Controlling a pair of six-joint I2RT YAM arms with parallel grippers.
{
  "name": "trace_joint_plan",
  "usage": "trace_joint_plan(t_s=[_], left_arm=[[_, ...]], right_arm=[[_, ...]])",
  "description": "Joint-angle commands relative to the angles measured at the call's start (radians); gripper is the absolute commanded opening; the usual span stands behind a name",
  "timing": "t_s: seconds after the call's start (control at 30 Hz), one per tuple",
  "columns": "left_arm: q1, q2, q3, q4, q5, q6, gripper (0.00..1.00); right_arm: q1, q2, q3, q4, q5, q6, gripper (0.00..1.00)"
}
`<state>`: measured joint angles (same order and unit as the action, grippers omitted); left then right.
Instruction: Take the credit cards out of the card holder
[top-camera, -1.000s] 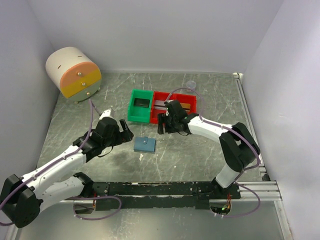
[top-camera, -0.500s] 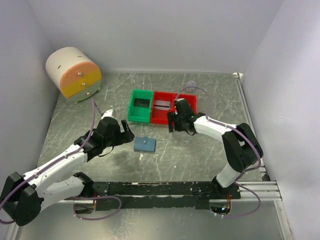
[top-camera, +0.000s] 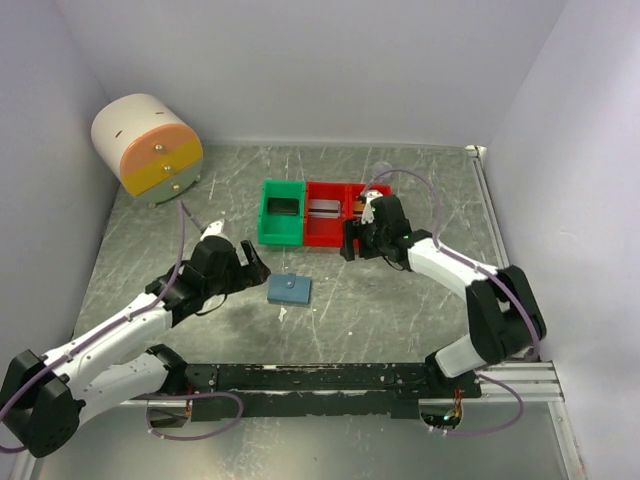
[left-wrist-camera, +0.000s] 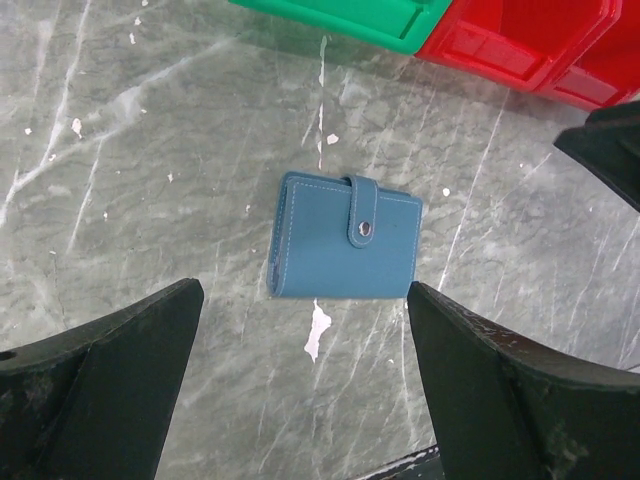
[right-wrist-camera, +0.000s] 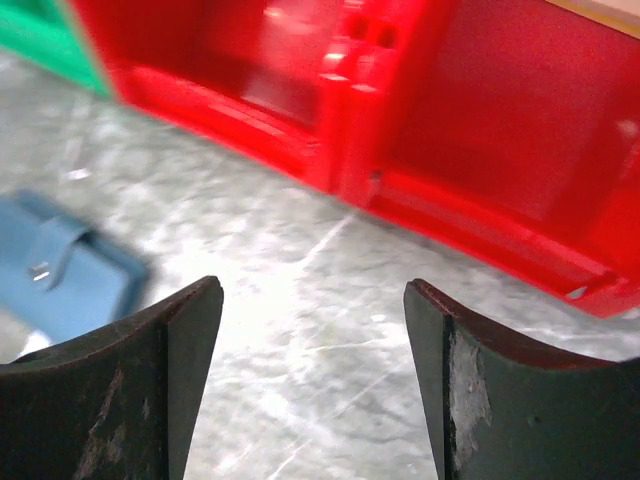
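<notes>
Right gripper is hanging open and empty by the red plastic bins.
Closed blue-grey snap-tab card holder is lying under the open left gripper; thin credit cards look binned, so backing out gently matters.

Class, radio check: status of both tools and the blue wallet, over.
Left tool open, empty, facing small blue-grey snap wallet. Right tool open, empty, beside red plastic bin. Wallet shut, flat on table, nothing on it.

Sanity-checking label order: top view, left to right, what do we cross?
Rounded drawer unit → left hand → card holder → right hand. Green bin and red bins skipped: they overlap those.
</notes>
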<state>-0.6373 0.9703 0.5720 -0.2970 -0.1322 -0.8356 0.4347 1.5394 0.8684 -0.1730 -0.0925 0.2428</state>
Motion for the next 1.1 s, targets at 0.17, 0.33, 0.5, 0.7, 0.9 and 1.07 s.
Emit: trace_joint_plan(t_s=[0.17, 0.33, 0.5, 0.7, 0.9, 1.07], left_arm=[[-0.004, -0.137, -0.043, -0.145, -0.19, -0.189, 0.96], [-0.004, -0.243, -0.062, -0.26, -0.284, -0.301, 0.96], [-0.003, -0.345, -0.111, -0.254, -0.286, -0.328, 0.96], [-0.003, -0.4, -0.119, -0.293, -0.291, -0.331, 0.96], [-0.003, -0.35, -0.109, -0.248, -0.241, -0.284, 0.96], [-0.004, -0.258, -0.082, -0.228, -0.194, -0.252, 0.96]], right_arm=[[0.194, -0.099, -0.103, 0.301, -0.23, -0.014, 0.67], [0.312, -0.022, -0.051, 0.306, -0.199, -0.089, 0.63], [0.399, 0.05, -0.012, 0.308, -0.17, -0.188, 0.57], [0.449, 0.133, 0.06, 0.235, -0.096, -0.194, 0.54], [0.476, 0.263, 0.119, 0.13, -0.005, -0.173, 0.5], [0.508, 0.259, 0.084, 0.115, 0.092, -0.128, 0.44]])
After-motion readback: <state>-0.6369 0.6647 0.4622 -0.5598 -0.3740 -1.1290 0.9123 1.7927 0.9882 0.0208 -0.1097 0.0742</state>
